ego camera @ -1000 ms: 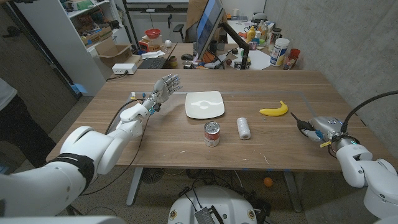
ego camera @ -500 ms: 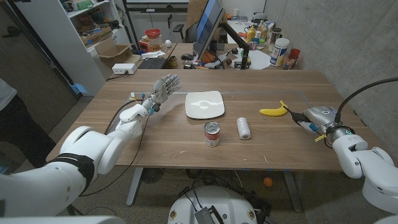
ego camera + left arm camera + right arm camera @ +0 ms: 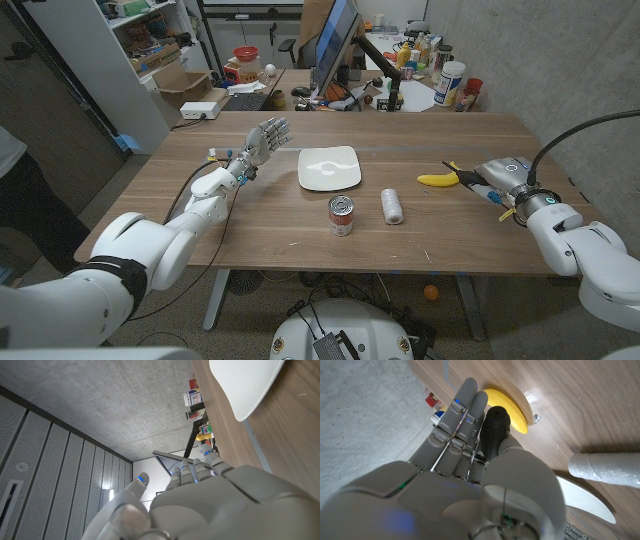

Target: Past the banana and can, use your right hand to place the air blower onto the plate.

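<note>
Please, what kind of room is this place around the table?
Probably a robotics lab or workshop: a monitor on a cluttered desk behind the wooden table, shelves with boxes, bare concrete walls.

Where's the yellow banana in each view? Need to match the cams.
Head view: yellow banana on the table's right side, just left of the right hand.
Left wrist view: I can't make it out there.
Right wrist view: it peeks out beyond the fingers and the black air blower they hold.
Shared landmark: the white square plate.
</note>
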Controlling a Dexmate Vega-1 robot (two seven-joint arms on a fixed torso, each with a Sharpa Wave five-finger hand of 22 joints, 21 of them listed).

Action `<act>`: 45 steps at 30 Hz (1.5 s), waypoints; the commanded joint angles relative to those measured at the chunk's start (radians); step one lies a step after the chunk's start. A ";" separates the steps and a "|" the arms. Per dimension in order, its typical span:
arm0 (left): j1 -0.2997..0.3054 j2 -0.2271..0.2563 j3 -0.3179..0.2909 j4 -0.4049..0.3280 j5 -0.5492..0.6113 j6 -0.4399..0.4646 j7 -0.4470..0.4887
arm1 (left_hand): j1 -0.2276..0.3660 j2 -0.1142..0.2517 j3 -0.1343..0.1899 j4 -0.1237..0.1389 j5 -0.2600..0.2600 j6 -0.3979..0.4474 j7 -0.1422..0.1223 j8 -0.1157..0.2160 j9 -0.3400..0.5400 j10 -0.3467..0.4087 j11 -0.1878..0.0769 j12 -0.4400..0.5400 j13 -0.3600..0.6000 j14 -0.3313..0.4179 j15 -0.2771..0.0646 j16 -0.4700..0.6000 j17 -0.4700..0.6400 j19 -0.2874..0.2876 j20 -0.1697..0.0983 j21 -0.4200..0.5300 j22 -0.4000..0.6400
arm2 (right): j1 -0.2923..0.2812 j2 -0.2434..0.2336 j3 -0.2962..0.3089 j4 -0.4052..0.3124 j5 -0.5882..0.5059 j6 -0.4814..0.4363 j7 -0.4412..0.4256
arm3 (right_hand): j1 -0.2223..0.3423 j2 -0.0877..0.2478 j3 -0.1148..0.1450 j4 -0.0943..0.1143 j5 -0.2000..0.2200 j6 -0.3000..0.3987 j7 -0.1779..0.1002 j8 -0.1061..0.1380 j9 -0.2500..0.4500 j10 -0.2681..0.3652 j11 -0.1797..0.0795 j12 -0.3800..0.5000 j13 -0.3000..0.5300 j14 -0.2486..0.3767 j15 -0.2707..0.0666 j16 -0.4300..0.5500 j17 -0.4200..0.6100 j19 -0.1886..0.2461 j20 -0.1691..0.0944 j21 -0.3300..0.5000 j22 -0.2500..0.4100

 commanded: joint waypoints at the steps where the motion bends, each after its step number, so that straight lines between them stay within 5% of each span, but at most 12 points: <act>1: 0.053 0.032 0.004 -0.099 -0.021 0.019 0.021 | -0.007 0.094 -0.007 0.000 0.008 0.004 -0.001 0.002 0.002 0.007 0.001 -0.001 0.002 0.007 0.002 0.003 0.006 0.010 0.003 -0.004 0.001 | 0.148 0.004 -0.106 -0.006 -0.046 0.075 0.019 | 0.011 -0.001 -0.003 -0.001 0.006 0.016 -0.009 0.004 0.000 0.007 0.003 -0.001 0.000 0.012 -0.018 -0.003 0.008 -0.004 0.006 0.008 0.000; 11: 0.110 0.071 -0.010 -0.184 -0.040 0.017 0.066 | -0.007 0.095 -0.008 0.000 0.009 0.002 -0.001 0.002 0.002 0.005 0.001 -0.001 0.002 0.006 0.003 0.002 0.006 0.008 0.005 -0.005 0.001 | 0.320 0.035 -0.235 0.016 -0.063 0.145 0.038 | 0.014 0.001 -0.006 0.000 0.007 0.023 -0.010 0.007 -0.002 0.009 0.003 0.000 0.000 0.018 -0.018 -0.011 0.015 -0.005 0.006 0.012 -0.006; 28: 0.272 0.154 -0.077 -0.509 -0.016 -0.060 0.397 | -0.004 0.100 -0.006 -0.003 0.010 0.016 -0.007 0.006 0.002 -0.011 0.002 -0.007 0.002 -0.007 0.004 -0.002 0.005 -0.008 0.015 -0.013 0.001 | 0.509 0.109 -0.367 0.073 -0.056 0.260 0.033 | 0.016 0.004 -0.010 0.003 0.007 0.031 -0.007 0.012 -0.004 0.018 0.006 0.003 0.001 0.030 -0.017 -0.020 0.028 -0.003 0.010 0.020 -0.014; 45: 0.291 0.189 -0.131 -0.572 0.096 -0.137 0.683 | -0.001 0.101 -0.004 -0.005 0.010 0.022 -0.013 0.007 0.002 -0.012 -0.001 -0.006 0.002 -0.009 0.003 -0.002 0.005 -0.007 0.015 -0.015 0.001 | 0.668 0.195 -0.473 0.151 -0.065 0.356 0.051 | 0.018 0.006 -0.014 0.005 0.007 0.039 -0.003 0.016 -0.006 0.022 -0.002 0.006 0.001 0.039 -0.016 -0.030 0.040 -0.004 0.011 0.026 -0.020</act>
